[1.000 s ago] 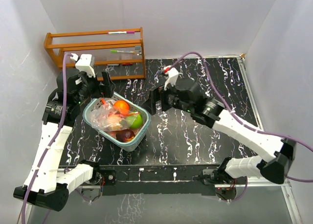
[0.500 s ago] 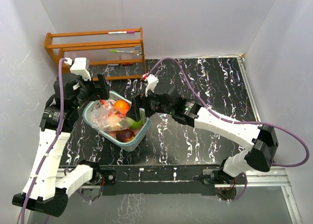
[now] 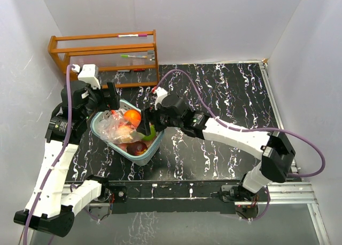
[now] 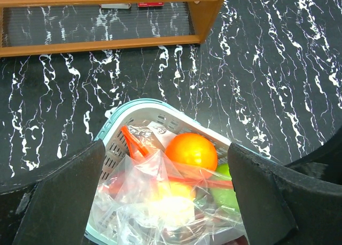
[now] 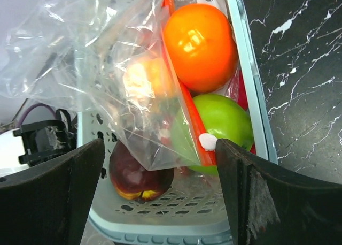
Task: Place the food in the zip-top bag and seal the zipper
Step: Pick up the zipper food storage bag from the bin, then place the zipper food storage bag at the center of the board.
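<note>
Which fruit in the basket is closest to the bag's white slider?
The glossy lime-green round fruit; the round orange fruit and dark purple fruit sit farther off.

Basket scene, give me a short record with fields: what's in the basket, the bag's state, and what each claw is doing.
basket: pale blue, slatted, on the black marbled table
contents: crumpled clear zip-top bag; orange fruit, green fruit, dark red fruit
zipper: red strip, white slider by the green fruit; sealed or not, cannot tell
left claw: open, above the basket's far end, holding nothing
right claw: open, above the bag and green fruit, holding nothing
</note>
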Controlling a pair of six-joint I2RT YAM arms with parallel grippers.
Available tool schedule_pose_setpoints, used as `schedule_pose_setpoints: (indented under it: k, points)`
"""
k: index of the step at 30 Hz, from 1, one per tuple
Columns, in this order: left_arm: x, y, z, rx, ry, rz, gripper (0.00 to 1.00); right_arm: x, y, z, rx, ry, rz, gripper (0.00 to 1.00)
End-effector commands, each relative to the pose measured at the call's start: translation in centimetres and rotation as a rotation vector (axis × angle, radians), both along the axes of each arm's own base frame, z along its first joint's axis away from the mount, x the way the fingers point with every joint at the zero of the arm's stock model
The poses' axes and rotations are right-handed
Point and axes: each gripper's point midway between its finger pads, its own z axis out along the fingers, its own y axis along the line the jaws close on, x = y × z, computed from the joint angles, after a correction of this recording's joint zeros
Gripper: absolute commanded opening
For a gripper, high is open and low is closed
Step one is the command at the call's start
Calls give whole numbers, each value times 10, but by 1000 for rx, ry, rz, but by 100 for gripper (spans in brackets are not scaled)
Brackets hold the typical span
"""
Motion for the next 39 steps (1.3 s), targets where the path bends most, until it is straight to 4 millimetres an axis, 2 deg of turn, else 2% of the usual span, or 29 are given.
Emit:
schedule_pose_setpoints:
  k: [1,6,11,14,19,20,22,24,26,31,34,36,39]
  points:
    - [-4,1,5,-8,-20,8,97,9,17,19,61,-36,3,85]
    - [-5,-1,4,-13,-17,0,97,10,23,7,51,-18,13,80]
    - [-6,-1,2,-11,-13,0,97,7,31,10,76,-17,41,68]
    - [-6,-2,0,-11,-9,-4,97,6,32,13,82,-21,44,54]
    - [-6,-2,1,-12,-12,-3,97,5,28,23,99,-42,44,20]
    - [-5,-1,1,-11,-11,-2,97,4,25,28,105,-49,42,16]
    - [-6,-1,2,-8,-10,3,97,2,18,43,126,-75,31,13]
    - [-6,2,3,-4,-13,14,97,0,4,61,149,-112,1,12]
    - [-5,4,6,-2,-19,25,97,1,-17,82,168,-160,-65,9]
    - [-3,7,12,-8,-28,57,97,3,-95,128,224,-282,-308,8]
    - [-2,8,12,-13,-26,67,97,7,-141,130,179,-322,-464,8]
    - [-1,8,13,-20,-27,72,97,10,-167,124,118,-342,-551,8]
    - [-1,3,13,-46,-24,60,97,14,-192,109,15,-360,-629,8]
